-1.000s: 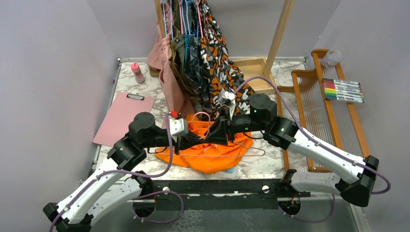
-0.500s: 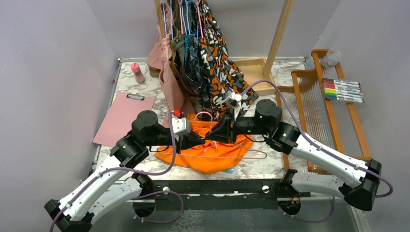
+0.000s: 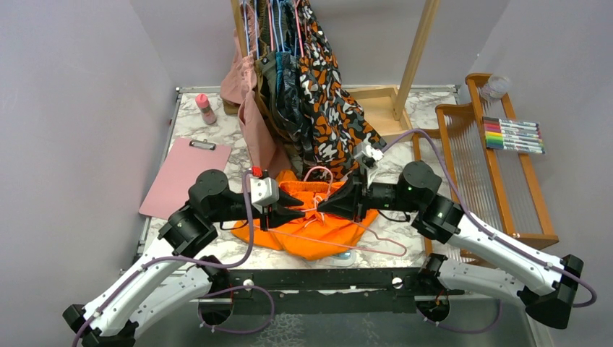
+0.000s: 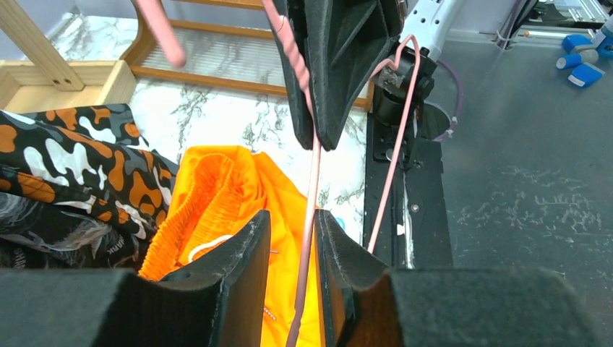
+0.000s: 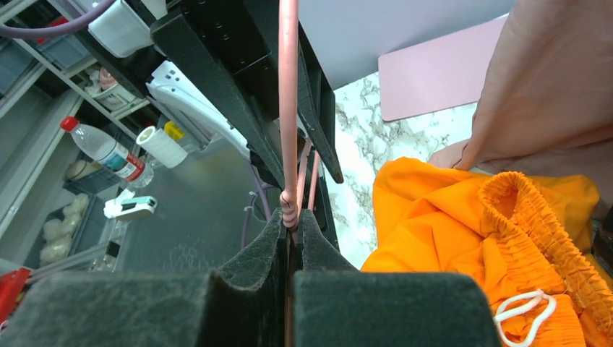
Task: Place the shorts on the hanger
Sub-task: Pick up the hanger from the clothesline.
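We are positioning the hanger [image 5: 288,87]: right claw [image 5: 291,220] clamped on it, left claw [image 4: 293,224] part-open astride its wire; next, thread the shorts [image 4: 217,181].

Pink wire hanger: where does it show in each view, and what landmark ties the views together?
Top external: thin pink wire hanger, centre.
Left wrist: hanger upright at centre.
Right wrist: hanger upright, left of centre.
Shared landmark: bright orange fabric shorts.

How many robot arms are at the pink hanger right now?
2. The left arm reaches in from the left, fingers open around the pink hanger above the shorts; the right arm from the right, fingers shut on it.
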Robot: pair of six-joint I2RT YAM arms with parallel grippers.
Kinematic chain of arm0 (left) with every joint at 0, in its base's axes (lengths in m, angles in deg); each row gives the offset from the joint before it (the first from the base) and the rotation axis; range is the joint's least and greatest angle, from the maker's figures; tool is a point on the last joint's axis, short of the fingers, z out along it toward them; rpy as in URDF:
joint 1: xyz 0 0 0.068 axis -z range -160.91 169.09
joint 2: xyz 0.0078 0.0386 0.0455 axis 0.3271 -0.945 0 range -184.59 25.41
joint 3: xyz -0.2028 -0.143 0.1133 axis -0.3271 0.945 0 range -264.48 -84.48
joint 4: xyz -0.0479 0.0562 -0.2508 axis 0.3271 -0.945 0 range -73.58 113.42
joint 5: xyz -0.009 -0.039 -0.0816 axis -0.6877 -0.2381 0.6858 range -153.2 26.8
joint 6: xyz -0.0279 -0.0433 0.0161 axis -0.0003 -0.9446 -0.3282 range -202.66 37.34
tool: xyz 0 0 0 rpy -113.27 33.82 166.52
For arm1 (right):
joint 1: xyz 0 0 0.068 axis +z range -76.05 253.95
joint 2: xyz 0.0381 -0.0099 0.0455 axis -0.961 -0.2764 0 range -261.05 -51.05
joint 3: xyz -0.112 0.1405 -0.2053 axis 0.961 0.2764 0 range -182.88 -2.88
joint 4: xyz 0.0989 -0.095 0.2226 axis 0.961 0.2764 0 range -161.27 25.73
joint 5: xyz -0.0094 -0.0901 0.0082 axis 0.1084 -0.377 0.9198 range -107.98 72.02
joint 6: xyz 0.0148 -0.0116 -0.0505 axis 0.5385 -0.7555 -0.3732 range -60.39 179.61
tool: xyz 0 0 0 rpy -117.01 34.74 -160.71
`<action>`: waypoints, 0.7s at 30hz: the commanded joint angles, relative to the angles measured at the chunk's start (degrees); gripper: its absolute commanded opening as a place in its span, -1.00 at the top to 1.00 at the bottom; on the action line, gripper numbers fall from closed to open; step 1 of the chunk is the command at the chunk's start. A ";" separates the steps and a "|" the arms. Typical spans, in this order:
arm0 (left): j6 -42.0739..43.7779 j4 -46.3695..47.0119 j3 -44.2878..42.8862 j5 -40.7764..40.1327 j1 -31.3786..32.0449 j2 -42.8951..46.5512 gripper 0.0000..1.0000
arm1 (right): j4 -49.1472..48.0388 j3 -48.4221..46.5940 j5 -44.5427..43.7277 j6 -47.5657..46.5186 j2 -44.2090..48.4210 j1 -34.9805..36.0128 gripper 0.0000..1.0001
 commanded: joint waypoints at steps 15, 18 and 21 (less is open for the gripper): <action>1.65 0.60 -0.21 -0.96 -0.07 -2.39 1.00 | -4.43 1.71 1.50 0.89 1.91 0.47 0.99; 2.24 0.55 -0.56 -0.85 -0.07 -2.19 1.00 | -1.39 0.25 2.44 -0.40 1.49 0.47 0.98; 2.84 0.58 -1.01 -0.49 -0.07 -2.24 1.00 | 2.22 -1.23 3.20 -2.17 1.00 0.47 0.89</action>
